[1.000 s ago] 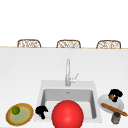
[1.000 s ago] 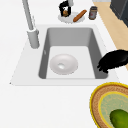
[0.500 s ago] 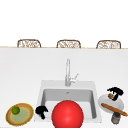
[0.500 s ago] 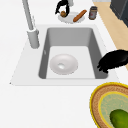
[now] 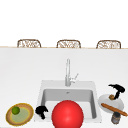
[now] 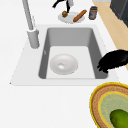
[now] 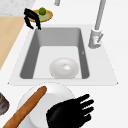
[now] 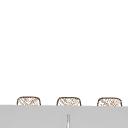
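Note:
My right hand (image 5: 118,89) hovers over a white plate (image 5: 120,103) at the sink's right, fingers straight and spread (image 7: 70,112). Just under its fingertips a small brown round thing (image 5: 112,96) lies on the plate beside a long brown loaf (image 5: 115,109); the left side view shows the round thing (image 6: 64,13) on the plate with the hand (image 6: 60,3) just above it. My left hand (image 5: 41,111) hangs at the sink's front left corner with loosely drooping fingers (image 7: 32,18), holding nothing. It is next to a woven plate (image 5: 25,116) with a green lime (image 5: 16,110).
A steel sink (image 6: 70,33) with a tall tap (image 5: 67,72) holds a white bowl (image 6: 63,64). A red round thing (image 5: 67,115) covers the sink's front in the front view. A dark jar (image 5: 115,117) stands before the white plate. Wicker chair backs (image 5: 68,44) line the far counter edge.
My right hand has risen a little above the white plate. The left hand and the objects have stayed put.

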{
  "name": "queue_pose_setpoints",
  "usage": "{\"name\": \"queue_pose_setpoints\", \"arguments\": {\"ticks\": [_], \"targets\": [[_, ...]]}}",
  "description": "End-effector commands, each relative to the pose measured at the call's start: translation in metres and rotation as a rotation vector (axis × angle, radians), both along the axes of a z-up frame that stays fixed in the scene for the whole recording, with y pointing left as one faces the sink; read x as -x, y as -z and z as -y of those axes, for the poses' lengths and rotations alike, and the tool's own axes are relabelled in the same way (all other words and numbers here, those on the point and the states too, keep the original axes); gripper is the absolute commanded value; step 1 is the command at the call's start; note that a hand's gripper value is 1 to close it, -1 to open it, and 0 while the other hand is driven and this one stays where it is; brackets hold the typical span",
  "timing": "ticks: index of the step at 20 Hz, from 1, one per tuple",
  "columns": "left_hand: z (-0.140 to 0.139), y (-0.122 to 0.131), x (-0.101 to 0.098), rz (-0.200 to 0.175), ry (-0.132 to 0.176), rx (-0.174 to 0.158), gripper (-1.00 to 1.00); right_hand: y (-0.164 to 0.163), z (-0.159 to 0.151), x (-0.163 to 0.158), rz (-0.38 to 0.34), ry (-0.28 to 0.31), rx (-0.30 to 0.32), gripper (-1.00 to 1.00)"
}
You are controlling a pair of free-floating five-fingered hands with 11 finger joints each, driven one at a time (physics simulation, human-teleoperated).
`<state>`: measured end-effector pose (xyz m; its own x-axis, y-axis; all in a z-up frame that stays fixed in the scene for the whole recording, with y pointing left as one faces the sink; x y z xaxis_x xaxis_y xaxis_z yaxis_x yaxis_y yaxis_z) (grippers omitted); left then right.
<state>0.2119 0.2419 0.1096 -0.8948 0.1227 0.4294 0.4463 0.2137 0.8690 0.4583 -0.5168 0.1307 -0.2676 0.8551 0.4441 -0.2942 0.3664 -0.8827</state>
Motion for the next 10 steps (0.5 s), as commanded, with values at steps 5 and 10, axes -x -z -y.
{"name": "queue_pose_setpoints", "arguments": {"ticks": [5,10], "targets": [[0.000,0.000,0.000,0.000,0.000,0.000,0.00,-0.042,-0.022,0.011,-0.081,0.010,0.044,-1.00],[0.000,0.000,0.000,0.000,0.000,0.000,0.00,-0.055,-0.051,0.023,-0.123,0.051,0.093,-1.00]]}}
